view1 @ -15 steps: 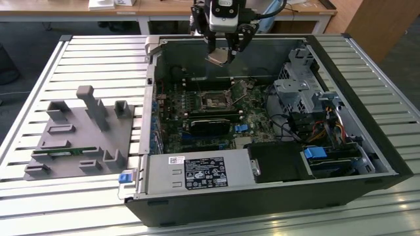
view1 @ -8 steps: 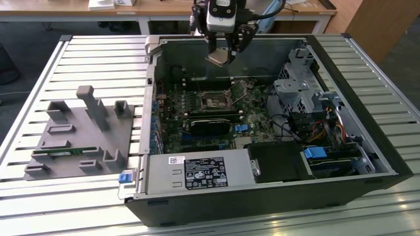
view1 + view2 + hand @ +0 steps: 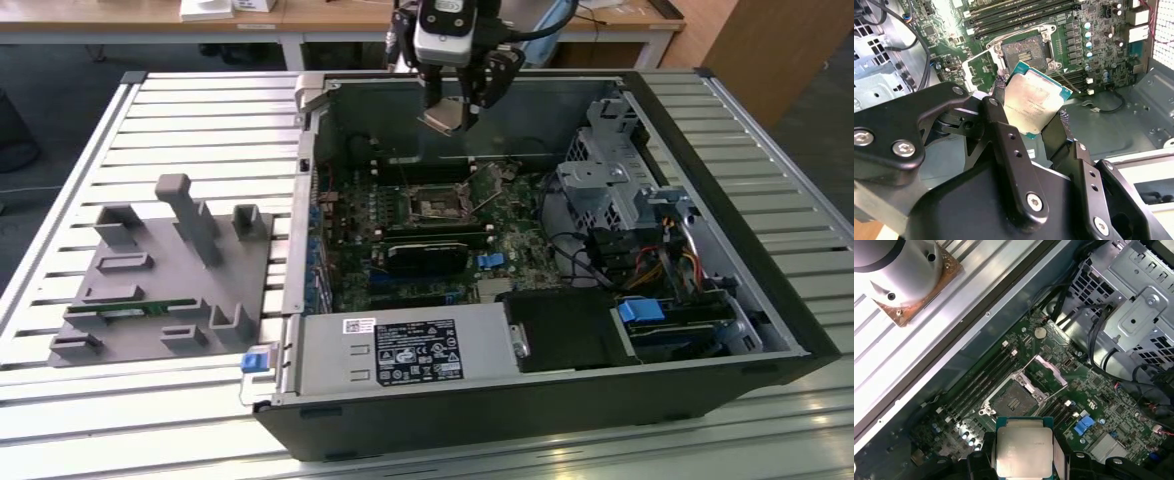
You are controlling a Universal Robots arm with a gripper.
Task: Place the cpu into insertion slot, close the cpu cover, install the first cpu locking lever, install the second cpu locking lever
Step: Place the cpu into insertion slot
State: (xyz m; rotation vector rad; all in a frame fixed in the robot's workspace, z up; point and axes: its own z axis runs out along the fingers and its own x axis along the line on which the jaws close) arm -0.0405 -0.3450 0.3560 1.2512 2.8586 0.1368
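Observation:
My gripper [image 3: 451, 112] hangs above the far wall of the open computer case, shut on the cpu [image 3: 1035, 101], a flat silver-faced square chip with a teal rim held by two opposite edges between the black fingers [image 3: 1004, 135]. The cpu [image 3: 1024, 451] also appears in the first wrist view, and as a small tilted plate [image 3: 445, 121] in the exterior view. The insertion slot [image 3: 1024, 50] lies open below on the green motherboard, dark-centred, also seen as slot [image 3: 1014, 401] and slot [image 3: 438, 205]. The cpu cover [image 3: 1050, 371] stands swung up beside the slot.
The case holds a drive cage [image 3: 617, 190], a power supply [image 3: 400, 352], memory slots [image 3: 981, 382] and loose cables [image 3: 641, 270]. A grey fixture block [image 3: 167, 275] sits on the slatted table at the exterior view's left.

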